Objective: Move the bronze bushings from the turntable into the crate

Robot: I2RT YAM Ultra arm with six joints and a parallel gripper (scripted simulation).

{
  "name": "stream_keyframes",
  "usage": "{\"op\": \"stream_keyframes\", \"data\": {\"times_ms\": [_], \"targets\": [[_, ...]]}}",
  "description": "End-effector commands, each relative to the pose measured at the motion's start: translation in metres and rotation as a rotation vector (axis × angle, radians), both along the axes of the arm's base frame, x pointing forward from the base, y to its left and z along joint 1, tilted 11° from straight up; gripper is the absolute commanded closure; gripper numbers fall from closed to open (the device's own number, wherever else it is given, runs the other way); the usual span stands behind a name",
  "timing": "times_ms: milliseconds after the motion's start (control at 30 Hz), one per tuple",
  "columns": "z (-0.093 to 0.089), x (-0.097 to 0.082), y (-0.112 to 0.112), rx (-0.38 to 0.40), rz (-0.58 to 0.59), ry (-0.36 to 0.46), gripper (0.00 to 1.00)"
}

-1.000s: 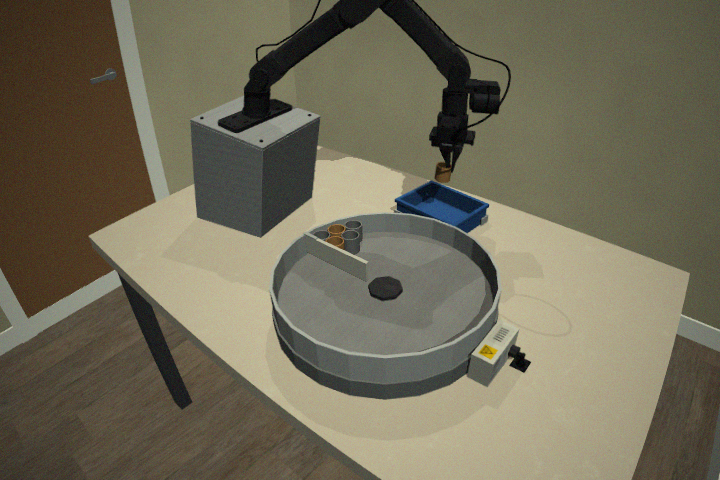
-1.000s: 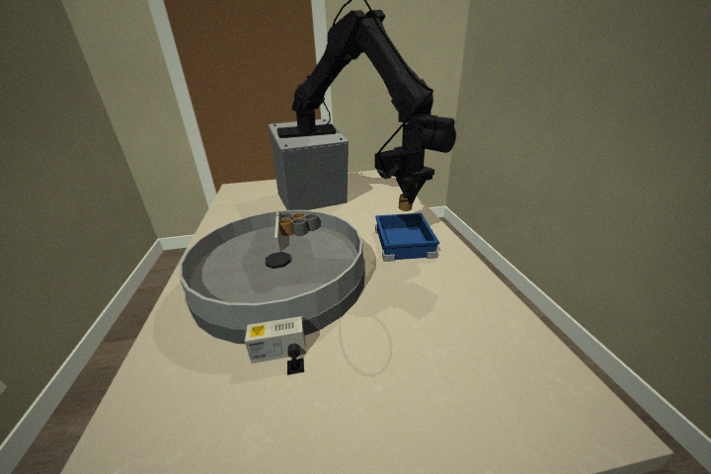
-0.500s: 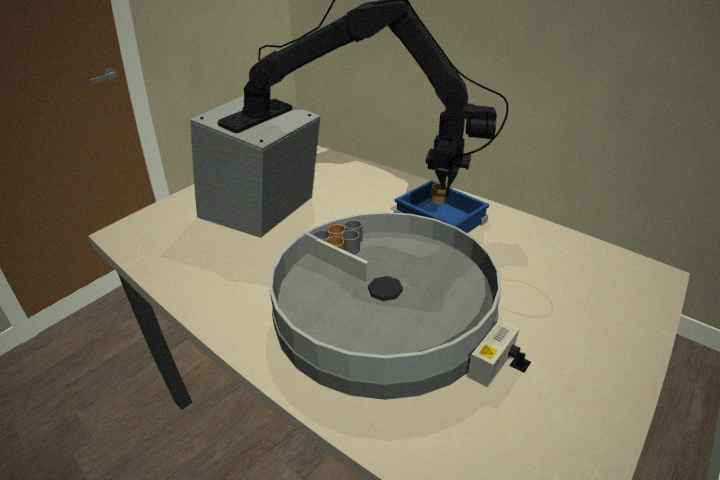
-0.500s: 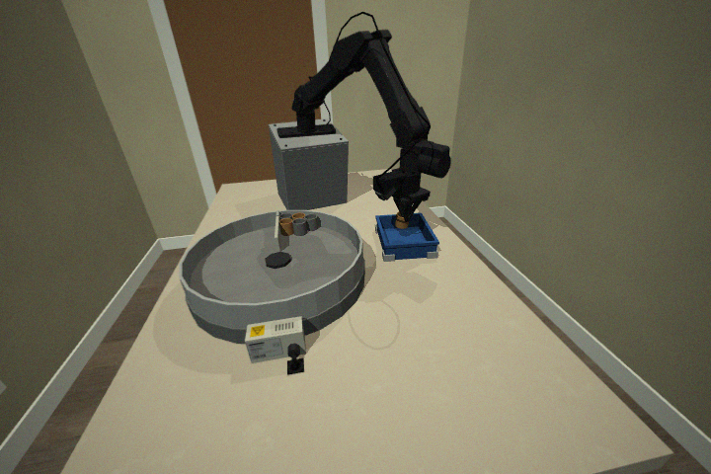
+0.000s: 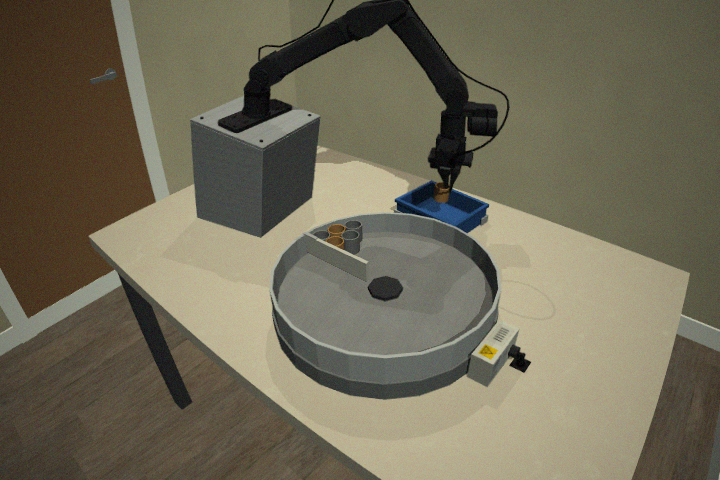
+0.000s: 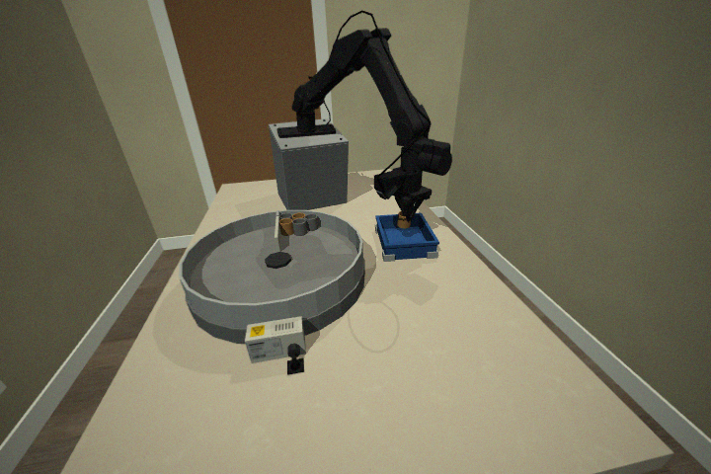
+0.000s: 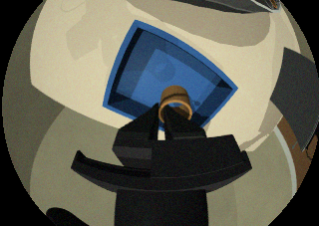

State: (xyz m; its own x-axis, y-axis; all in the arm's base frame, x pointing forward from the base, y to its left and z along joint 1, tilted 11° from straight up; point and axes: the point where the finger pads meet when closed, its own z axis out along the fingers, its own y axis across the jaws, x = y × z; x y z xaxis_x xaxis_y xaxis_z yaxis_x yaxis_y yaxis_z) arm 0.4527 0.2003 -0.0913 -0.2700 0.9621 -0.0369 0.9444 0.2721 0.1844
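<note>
My gripper (image 5: 445,182) (image 6: 404,213) (image 7: 162,116) is shut on a bronze bushing (image 5: 441,193) (image 6: 403,220) (image 7: 175,101) and holds it upright inside the blue crate (image 5: 466,214) (image 6: 418,247) (image 7: 130,74), low at its far end. On the grey turntable (image 5: 372,350) (image 6: 239,301), against the grey divider bar (image 5: 338,258) (image 6: 276,224), stands a cluster of bushings. Two are bronze bushings (image 5: 336,229) (image 5: 334,241) (image 6: 286,225) (image 6: 298,216). Steel bushings (image 5: 353,225) (image 5: 350,237) (image 6: 311,220) (image 6: 299,226) stand beside them.
The arm's grey pedestal (image 5: 253,169) (image 6: 309,167) stands at the table's back. A black hub (image 5: 384,287) (image 6: 277,260) sits at the turntable's centre. A control box (image 5: 491,353) (image 6: 274,338) with a yellow label is fixed to the turntable's rim.
</note>
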Motion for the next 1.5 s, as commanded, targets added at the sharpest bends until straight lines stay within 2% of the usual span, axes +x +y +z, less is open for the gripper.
{"op": "stream_keyframes", "data": {"times_ms": [0,633,800,900,1467], "targets": [[0.013,0.012,-0.001,0.004,-0.004,-0.029,1.0],[0.013,0.012,-0.001,0.004,-0.004,-0.029,1.0],[0.006,0.011,-0.001,-0.003,-0.003,-0.016,1.0],[0.024,0.018,0.003,0.013,-0.003,-0.049,1.0],[0.023,0.018,0.003,0.012,-0.003,-0.049,1.0]]}}
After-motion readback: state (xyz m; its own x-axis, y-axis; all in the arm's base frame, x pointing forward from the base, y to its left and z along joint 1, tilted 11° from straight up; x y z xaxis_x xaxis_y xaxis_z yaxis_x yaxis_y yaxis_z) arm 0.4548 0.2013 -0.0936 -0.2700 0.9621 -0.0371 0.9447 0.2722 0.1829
